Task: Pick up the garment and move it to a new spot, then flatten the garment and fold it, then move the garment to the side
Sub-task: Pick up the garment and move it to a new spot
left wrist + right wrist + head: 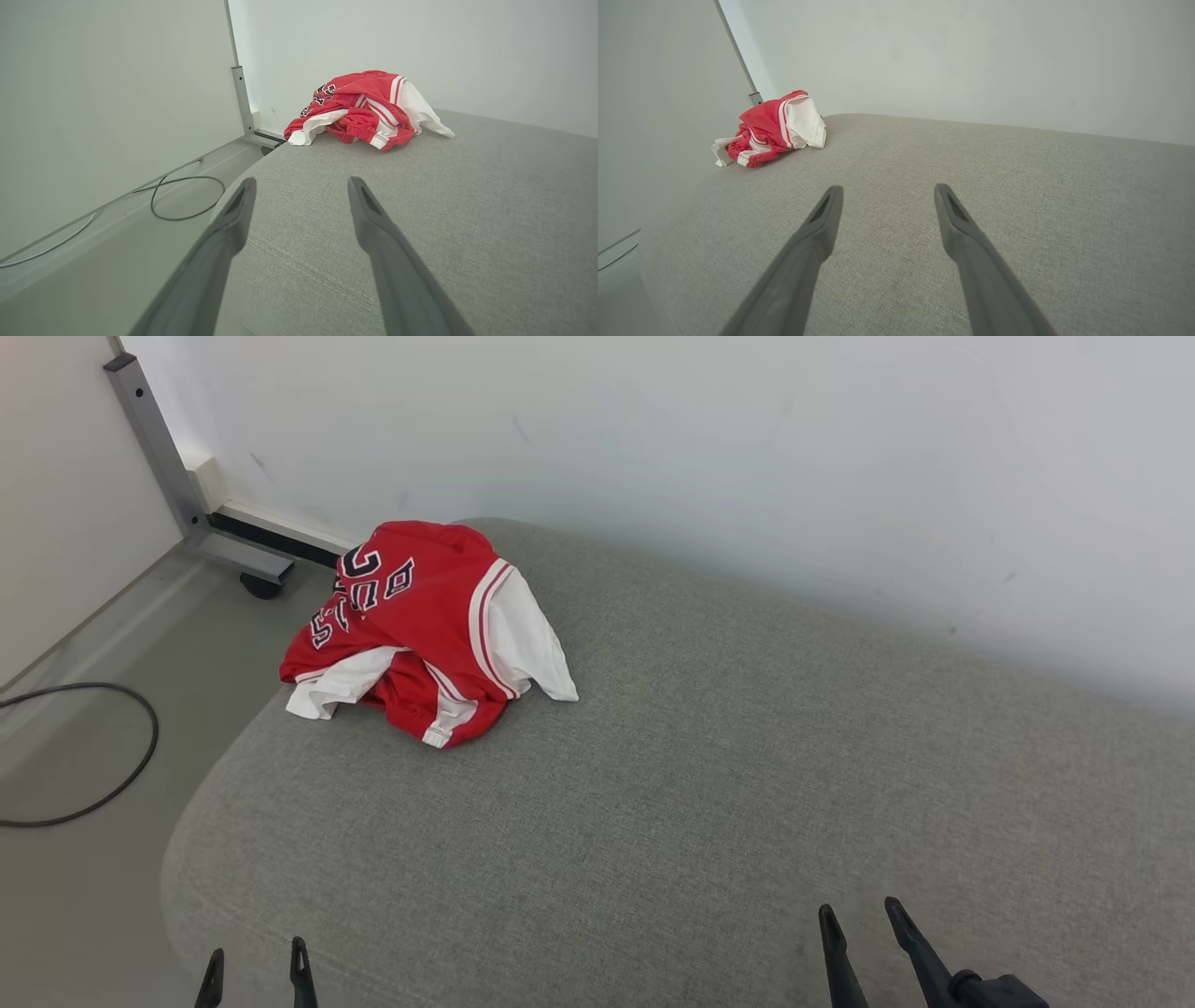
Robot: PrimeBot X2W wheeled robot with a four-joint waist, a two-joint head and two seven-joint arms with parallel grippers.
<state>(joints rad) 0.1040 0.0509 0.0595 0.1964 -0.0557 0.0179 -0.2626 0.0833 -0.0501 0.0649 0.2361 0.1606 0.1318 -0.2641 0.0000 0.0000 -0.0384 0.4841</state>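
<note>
Garment [420, 625]: red jersey with white trim and dark lettering, crumpled in a heap, upper left of centre in the head view. It sits on the grey upholstered cushion [709, 784], near that cushion's far left corner, with one white edge hanging slightly over the left side. Nothing touches it.

Left claw [255, 952]: bottom edge, lower left of head view, only the two dark tips in frame, spread apart, holding nothing. The left wrist view has the same fingers wide apart over the cushion's left edge, with the jersey well ahead at upper centre.

Right claw [859, 907]: bottom edge, lower right of head view, fingers spread, empty. In the right wrist view it hangs over bare cushion, with the jersey far off at upper left.

Both claws are well apart from the jersey.

Black cable [140, 756] loops on the floor [84, 896] at left. Grey metal post [154, 439] with a caster [260, 585] stands at upper left, by the white wall [747, 448].
</note>
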